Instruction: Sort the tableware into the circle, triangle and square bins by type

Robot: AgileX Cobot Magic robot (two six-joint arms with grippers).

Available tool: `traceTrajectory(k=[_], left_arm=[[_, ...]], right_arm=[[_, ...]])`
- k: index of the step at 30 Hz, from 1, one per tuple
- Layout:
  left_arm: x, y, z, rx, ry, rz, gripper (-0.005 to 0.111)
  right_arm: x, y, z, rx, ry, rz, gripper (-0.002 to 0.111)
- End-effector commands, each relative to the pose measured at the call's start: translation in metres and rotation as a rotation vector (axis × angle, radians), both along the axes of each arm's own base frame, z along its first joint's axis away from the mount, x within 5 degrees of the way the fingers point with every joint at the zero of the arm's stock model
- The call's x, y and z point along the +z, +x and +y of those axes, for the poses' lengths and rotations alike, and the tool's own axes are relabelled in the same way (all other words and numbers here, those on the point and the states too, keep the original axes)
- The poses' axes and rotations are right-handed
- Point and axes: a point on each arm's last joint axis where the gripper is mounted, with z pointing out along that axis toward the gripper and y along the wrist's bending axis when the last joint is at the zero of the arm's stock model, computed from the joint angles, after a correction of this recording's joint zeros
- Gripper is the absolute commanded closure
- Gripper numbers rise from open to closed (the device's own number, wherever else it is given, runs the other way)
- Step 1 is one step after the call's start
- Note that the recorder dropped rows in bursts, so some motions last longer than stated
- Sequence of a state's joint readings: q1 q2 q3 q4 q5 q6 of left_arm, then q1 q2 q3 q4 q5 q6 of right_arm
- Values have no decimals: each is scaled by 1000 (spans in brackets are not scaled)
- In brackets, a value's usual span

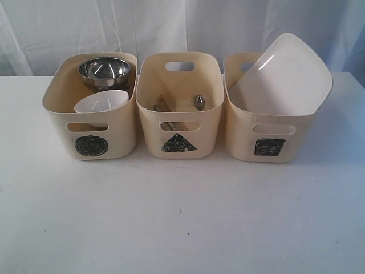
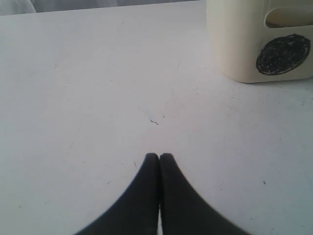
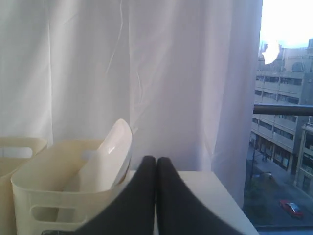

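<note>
**Bench** [image 1: 182, 217], white. Three cream bins stood close side by side in a row along the far edge, with their marks facing the near edge.

**Circle bin** [image 1: 60, 123], nearest the far left corner. A steel bowl [image 1: 104, 69] sat upright at the back, raised on something dark that could not be made out. A white bowl [image 1: 101, 104] sat in front of it, tipped toward the near edge.

**Triangle bin** [image 1: 211, 137], middle of the row. Chopsticks [image 1: 162, 104] and a spoon [image 1: 199, 101] lay on its floor, apart from each other.

**Square bin** [image 1: 242, 140], nearest the far right corner. A plate [image 1: 282, 71] leaned tilted inside, its upper edge well above the rim.

**Left gripper** [image 2: 159, 155]. Its fingers were pressed together with nothing between them. It was over bare bench, near the circle bin and not touching it.

**Right gripper** [image 3: 156, 159]. Its fingers were pressed together and empty. It was near the square bin, with a white curtain [image 3: 146, 68] behind.
</note>
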State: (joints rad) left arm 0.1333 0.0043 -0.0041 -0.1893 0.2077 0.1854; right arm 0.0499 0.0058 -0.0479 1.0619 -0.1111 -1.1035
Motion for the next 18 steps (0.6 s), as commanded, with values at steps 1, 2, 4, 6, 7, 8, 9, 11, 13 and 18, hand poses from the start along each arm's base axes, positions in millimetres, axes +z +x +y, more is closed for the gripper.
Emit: traceTrajectory(k=[1,2,4,6,7,8,9,11,13,18], left_arm=[[-1,0,-1,-5,-16,0,107],[-1,0,-1,-5,-16,0,107],[-1,0,-1,-5,-16,0,107],[-1,0,-1,-5,-16,0,107],[-1,0,-1,-5,-16,0,107],[-1,0,-1,-5,-16,0,107],[-1,0,-1,-5,-16,0,107],[-1,0,-1,-5,-16,0,107],[-1,0,-1,-5,-16,0,107],[-1,0,-1,-5,-16,0,107]], right_arm=[[-15,2,-2,-19,1,38,108],[-15,2,-2,-21,1,38,108],[-16,2,-1,-16,-24,44,108],[-16,2,-1,-20,-55,50,108],[-17,2,-1,-21,-52,53,108],[-17,3,-1,-23,-42,58,108],[-18,3,-2,-23,-14,65,108],[-20,3,-2,-17,72,80,108],[-20,3,-2,-14,98,84,108],[-20,3,1,26,91,88,108]])
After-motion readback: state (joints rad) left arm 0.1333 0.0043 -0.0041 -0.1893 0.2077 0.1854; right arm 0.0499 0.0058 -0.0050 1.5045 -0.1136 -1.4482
